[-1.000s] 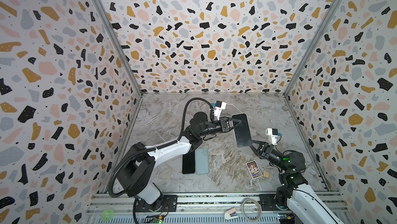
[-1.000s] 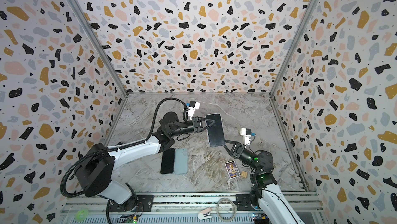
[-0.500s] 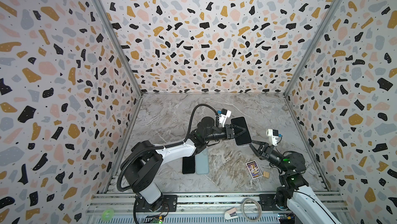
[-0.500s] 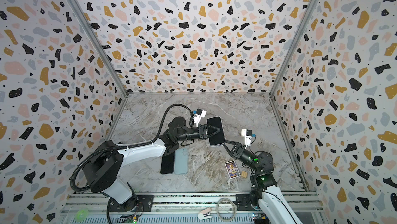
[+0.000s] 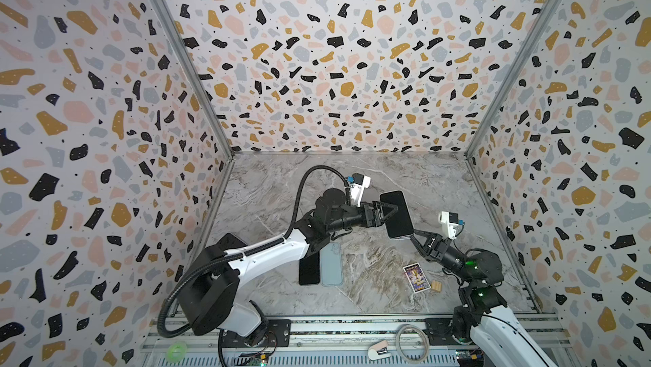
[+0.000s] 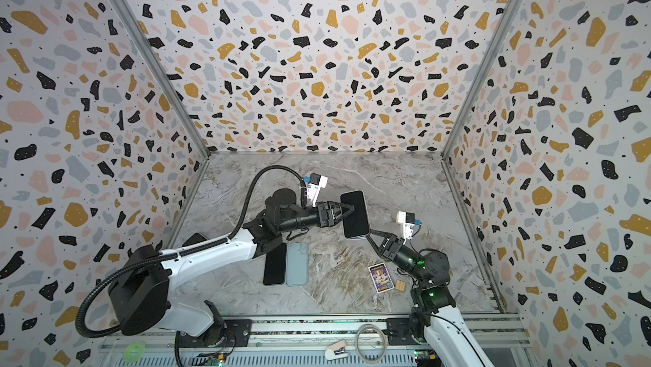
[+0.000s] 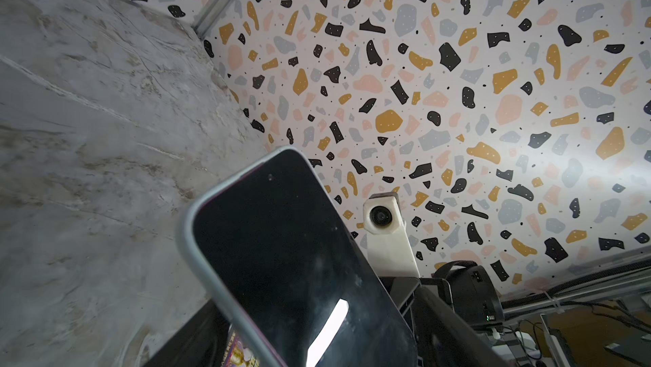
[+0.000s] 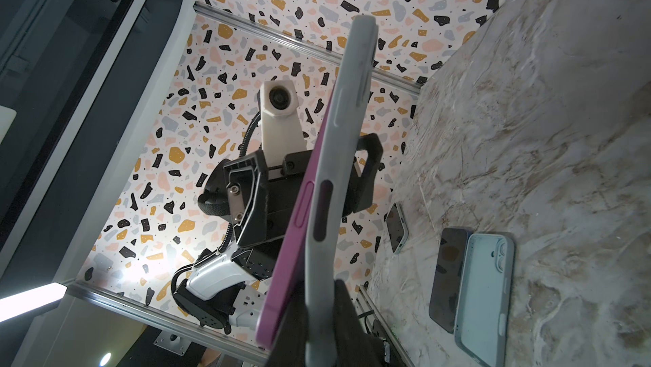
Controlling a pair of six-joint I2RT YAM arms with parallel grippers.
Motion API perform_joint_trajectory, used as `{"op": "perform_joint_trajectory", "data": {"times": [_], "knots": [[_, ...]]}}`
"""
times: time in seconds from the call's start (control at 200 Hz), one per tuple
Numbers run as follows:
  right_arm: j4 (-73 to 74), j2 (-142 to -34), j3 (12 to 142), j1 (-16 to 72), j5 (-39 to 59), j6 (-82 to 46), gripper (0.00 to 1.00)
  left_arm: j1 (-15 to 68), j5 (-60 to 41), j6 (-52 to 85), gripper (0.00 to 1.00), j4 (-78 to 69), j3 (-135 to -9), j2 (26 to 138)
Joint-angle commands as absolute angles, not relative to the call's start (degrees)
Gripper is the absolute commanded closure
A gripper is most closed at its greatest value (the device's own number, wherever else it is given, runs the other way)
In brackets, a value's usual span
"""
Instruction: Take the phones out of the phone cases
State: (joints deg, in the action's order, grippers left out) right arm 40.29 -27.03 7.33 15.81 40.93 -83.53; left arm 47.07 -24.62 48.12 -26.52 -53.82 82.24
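Right gripper pinches the raised phone at its near end; left gripper, jaws spread, sits at its side

Left arm extended toward centre, left gripper jaws spread. Right arm angled inward, right gripper clamped on phone.

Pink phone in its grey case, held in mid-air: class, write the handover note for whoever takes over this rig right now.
Left gripper: open, jaws either side of the pink phone.
Right gripper: shut on the near end of the grey phone case, holding it above the marble table.
Done: phone's edge partly lifted out of the case.
To do: pull the phone fully free.
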Motion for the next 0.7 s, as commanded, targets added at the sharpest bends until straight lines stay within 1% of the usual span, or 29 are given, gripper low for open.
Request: {"op": "perform_joint_trajectory", "data": {"times": [0.0,0.14,0.225,0.395,0.44,0.506,0.696], "knots": [[43.39,-25.93,8.25,15.98,40.51,-83.41,1.0,47.2,-18.7,39.87,0.14,-21.06,-55.28,78.2],[43.4,-25.71,8.26,15.92,40.51,-83.5,1.0,47.2,-10.88,32.74,0.11,-14.78,-57.39,72.58],[43.08,-25.71,8.46,15.97,40.51,-83.41,1.0,47.2,-6.36,27.77,0.07,-8.83,-59.74,69.73],[42.97,-25.61,8.48,15.93,40.25,-83.32,1.0,48.99,-3.17,16.35,0.02,-0.05,-66.21,67.01],[42.99,-25.7,8.46,15.98,40.21,-83.32,1.0,50.61,-1.7,12.78,0.01,2.14,-67.54,66.89],[42.89,-25.68,8.6,15.97,40.21,-83.41,1.0,54.04,3.89,7.38,0.01,5.52,-69.24,66.87],[42.48,-25.85,8.75,16.0,40.17,-83.14,1.0,68.47,25.28,-7.07,0.02,7.31,-70.49,67.35]]}}
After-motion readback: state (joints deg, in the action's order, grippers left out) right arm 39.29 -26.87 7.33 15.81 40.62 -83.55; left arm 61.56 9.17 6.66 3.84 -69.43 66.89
